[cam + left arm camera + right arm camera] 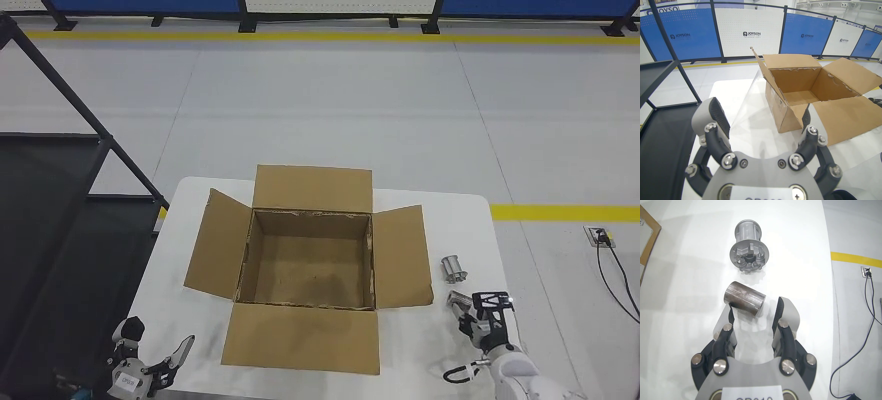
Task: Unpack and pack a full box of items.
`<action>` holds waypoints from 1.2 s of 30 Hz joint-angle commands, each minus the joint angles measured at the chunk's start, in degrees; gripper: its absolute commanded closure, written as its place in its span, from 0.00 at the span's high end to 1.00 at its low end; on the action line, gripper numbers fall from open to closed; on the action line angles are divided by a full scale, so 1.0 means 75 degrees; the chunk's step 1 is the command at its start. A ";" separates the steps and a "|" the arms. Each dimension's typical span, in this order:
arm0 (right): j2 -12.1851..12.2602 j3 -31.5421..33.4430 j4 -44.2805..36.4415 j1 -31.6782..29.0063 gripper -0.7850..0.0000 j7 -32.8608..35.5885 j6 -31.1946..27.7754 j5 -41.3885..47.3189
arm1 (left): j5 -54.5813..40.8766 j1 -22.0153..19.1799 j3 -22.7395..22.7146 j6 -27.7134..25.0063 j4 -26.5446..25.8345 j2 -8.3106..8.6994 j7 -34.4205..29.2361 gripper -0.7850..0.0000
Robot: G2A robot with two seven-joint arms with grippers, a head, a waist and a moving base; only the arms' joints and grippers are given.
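The right gripper (755, 308) hangs over the table (460, 215) near its right edge, close to the near right corner. Its jaws are part open and hold nothing. A plain steel cylinder (745, 298) lies on its side on the table at the fingertips, set at a slant across the mouth of the gap. One end of it overlaps one finger (730, 313), though whether they touch cannot be told. The other finger (780, 308) stands apart from it.

Just beyond the cylinder, farther from the gripper, lies a flanged, slotted metal hub (749, 255), also on its side, with its toothed flange end turned toward the cylinder. The two parts are near each other but apart. In the top view the hub (455, 267) sits between the box's right flap and the table's right edge.

The left gripper (761, 111) is at the table's near left corner, jaws wide and with nothing between them.

The cardboard box (308, 260) stands in the middle of the table, well apart from both grippers. All four flaps are folded outward and its bare floor shows.

A black metal rack (50, 230) stands beside the table's left edge. A black cable (869, 306) runs from a floor socket off to the right of the table.
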 commanded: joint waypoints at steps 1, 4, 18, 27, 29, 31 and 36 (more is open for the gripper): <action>-0.0007 -0.0044 0.0006 0.0048 0.54 -0.0013 0.0128 -0.0005 | 0.0000 0.0000 0.0000 0.0000 0.0000 0.0000 0.0000 1.00; -0.0015 -0.0128 0.0034 0.0121 0.51 -0.0006 0.0221 -0.0011 | 0.0000 0.0000 0.0000 0.0000 0.0000 0.0000 0.0000 1.00; -0.0056 -0.0426 0.0127 0.0419 0.67 -0.0153 0.0839 -0.0110 | 0.0000 0.0000 0.0000 0.0000 0.0000 0.0000 0.0000 1.00; 0.0012 -0.0198 -0.0219 -0.0007 0.72 -0.0412 0.0282 -0.0124 | 0.0000 0.0000 0.0000 0.0000 0.0000 0.0000 0.0000 1.00; 0.0034 -0.0076 -0.0380 -0.0189 0.83 -0.0408 0.0188 -0.0097 | 0.0000 0.0000 0.0000 0.0000 0.0000 0.0000 0.0000 1.00; 0.0048 -0.0004 -0.0472 -0.0304 0.84 -0.0388 0.0120 -0.0060 | 0.0000 0.0000 0.0000 0.0000 0.0000 0.0000 0.0000 1.00; 0.0049 -0.0036 -0.0368 -0.0216 0.82 -0.0206 0.0355 -0.0135 | 0.0000 0.0000 0.0000 0.0000 0.0000 0.0000 0.0000 1.00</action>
